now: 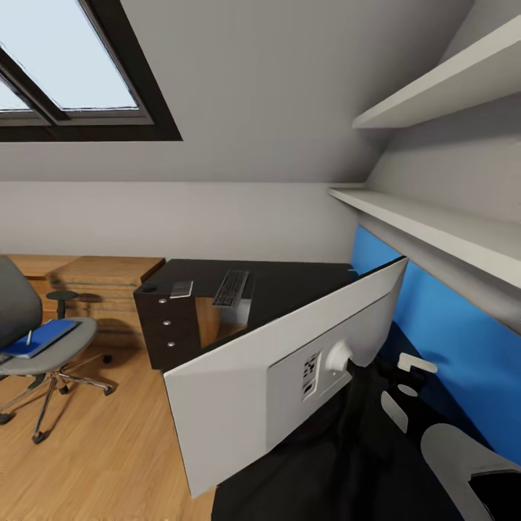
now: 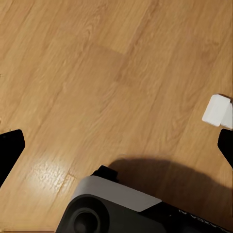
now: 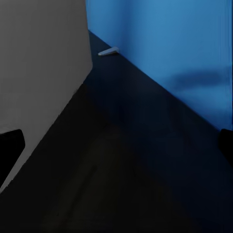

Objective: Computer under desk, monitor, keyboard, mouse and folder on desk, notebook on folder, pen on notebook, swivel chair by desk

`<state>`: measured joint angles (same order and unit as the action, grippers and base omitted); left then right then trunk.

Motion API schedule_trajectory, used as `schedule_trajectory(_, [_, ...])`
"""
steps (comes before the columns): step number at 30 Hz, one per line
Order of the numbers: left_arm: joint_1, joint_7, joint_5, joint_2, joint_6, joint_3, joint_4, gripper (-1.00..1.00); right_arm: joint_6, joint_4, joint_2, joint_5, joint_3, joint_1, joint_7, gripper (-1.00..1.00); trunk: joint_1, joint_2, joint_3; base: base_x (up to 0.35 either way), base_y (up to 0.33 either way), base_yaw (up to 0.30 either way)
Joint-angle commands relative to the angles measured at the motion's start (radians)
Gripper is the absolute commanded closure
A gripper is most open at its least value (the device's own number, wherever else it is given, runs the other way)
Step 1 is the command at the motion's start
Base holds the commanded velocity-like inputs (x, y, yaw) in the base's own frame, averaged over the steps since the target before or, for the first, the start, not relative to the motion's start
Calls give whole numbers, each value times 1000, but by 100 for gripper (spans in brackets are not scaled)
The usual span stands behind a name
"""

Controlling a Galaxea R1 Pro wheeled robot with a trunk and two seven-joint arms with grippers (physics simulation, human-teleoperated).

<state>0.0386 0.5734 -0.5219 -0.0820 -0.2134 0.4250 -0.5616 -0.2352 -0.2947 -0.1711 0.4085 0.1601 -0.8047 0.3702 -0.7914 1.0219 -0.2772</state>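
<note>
1. The monitor [image 1: 239, 383] shows a white back with a light-grey centre panel.
2. The desk [image 1: 289, 286] has a glossy black top and a black drawer unit with silver knobs.
3. The wall panel [image 1: 463, 340] at 3 o'clock of the monitor is bright blue.
4. The keyboard [image 1: 231, 287] has dark grey keys in a silver frame.
5. The swivel chair [image 1: 29, 340] is grey, with a chrome base.
6. The folder [image 1: 40, 338] on its seat is bright blue.
7. The floor [image 2: 97, 73] is light wood with a plank grain.
8. The shelves [image 1: 441, 224] are white.
</note>
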Motion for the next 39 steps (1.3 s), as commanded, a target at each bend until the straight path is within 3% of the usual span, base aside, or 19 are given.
schedule_trajectory(1, [0,5,-11,1,-6,6,-1,-100,-4,0,-1,10,9,-1,4,-100,0,1,-1,-282,0,0])
schedule_trajectory(19, [0,5,-16,2,-6,4,-1,-100,-4,1,1,-5,17,1,0,-100,0,1,-1,-337,9,0])
schedule_trajectory(26, [0,5,-19,2,-6,3,-1,-100,-15,5,35,-32,21,1,1,-100,0,1,-1,-339,90,0])
schedule_trajectory(39, [0,5,-18,4,-5,3,-1,-100,-28,7,41,-32,22,2,-31,-100,0,1,-1,-338,63,0])
